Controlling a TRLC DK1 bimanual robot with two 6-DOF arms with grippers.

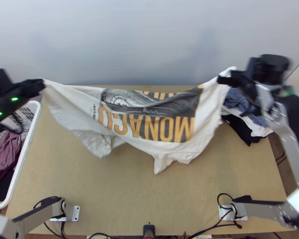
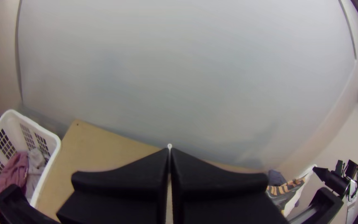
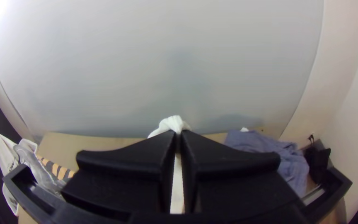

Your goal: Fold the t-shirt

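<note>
The white t-shirt (image 1: 149, 115) with a dark and orange print hangs stretched between both grippers above the table, its lower edge drooping unevenly. At the upper left, my left gripper (image 1: 43, 84) is shut on one corner of it. At the upper right, my right gripper (image 1: 221, 79) is shut on the opposite corner. In the left wrist view, the fingers of my left gripper (image 2: 170, 153) meet, with a tiny white bit at their tips. In the right wrist view, white cloth (image 3: 174, 123) bulges between the tips of my right gripper (image 3: 178, 137).
A white laundry basket (image 1: 28, 155) with mauve and dark clothes stands at the table's left edge. A pile of blue, black and white clothes (image 1: 249, 119) lies at the right back. Bare tabletop (image 1: 149, 199) stretches in front of the shirt.
</note>
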